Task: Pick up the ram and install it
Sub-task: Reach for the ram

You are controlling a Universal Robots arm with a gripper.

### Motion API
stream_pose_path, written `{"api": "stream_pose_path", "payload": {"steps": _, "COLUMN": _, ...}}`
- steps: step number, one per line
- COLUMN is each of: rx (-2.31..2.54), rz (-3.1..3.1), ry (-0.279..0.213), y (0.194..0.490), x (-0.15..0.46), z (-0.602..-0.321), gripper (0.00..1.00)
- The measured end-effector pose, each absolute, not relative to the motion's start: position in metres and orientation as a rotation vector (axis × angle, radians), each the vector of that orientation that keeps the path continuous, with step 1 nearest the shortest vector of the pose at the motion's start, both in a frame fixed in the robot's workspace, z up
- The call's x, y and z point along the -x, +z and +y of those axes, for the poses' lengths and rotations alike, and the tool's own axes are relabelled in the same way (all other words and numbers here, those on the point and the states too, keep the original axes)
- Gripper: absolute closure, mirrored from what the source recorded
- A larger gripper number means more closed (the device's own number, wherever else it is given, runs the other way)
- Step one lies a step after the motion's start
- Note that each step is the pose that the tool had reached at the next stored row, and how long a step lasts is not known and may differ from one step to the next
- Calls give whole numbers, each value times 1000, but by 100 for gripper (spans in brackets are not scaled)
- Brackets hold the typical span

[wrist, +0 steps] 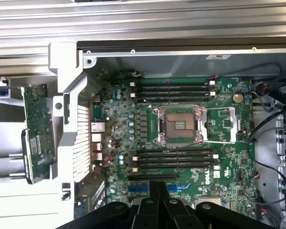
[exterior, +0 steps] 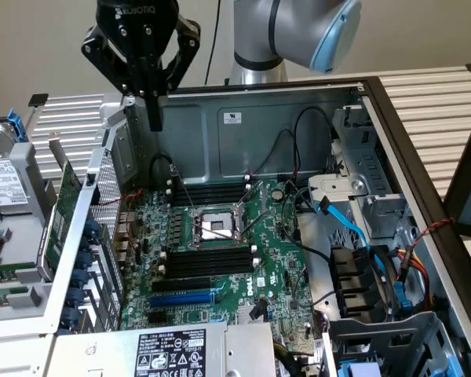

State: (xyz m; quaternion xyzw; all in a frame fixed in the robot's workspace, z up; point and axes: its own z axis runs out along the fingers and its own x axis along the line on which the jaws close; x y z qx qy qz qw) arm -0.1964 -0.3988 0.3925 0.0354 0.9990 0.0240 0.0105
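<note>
Right now the step in hand is, by my reading, the approach to the pick-up. The gripper [exterior: 154, 122] hangs over the open computer case [exterior: 243, 126], at about eleven o'clock in the exterior view. Its fingers are pressed together and carry nothing. In the wrist view the gripper [wrist: 157, 185] points down at the motherboard [wrist: 229, 124], whose black memory slots [wrist: 174, 157] all look vacant.

The ram [exterior: 61, 212], as I take it, is one of the narrow green sticks at the far left of the exterior view. It sits outside the case and seems to stand upright in a grey holder, away from the perforated side wall [exterior: 106, 196]. From the gripper it lies between seven and eight o'clock in the exterior view, lower down and well apart. The side wall stands between them. The wrist view shows the ram [wrist: 38, 136] only edge-on, at the left edge.

To do this step well, I judge that the fingers must part before they reach the stick. They should also turn to match its angle. A grip across the two flat faces near mid-length would keep it from pivoting. The gripper should clear the wall's upper edge on its way across, and the contact edge should be left untouched.
</note>
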Motion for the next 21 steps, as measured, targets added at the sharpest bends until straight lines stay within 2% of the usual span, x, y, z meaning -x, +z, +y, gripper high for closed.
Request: {"api": "stream_pose_path", "payload": {"steps": 21, "rx": -111, "rz": 3119, "ry": 75, "y": 392, "x": 292, "z": -399, "gripper": 89}}
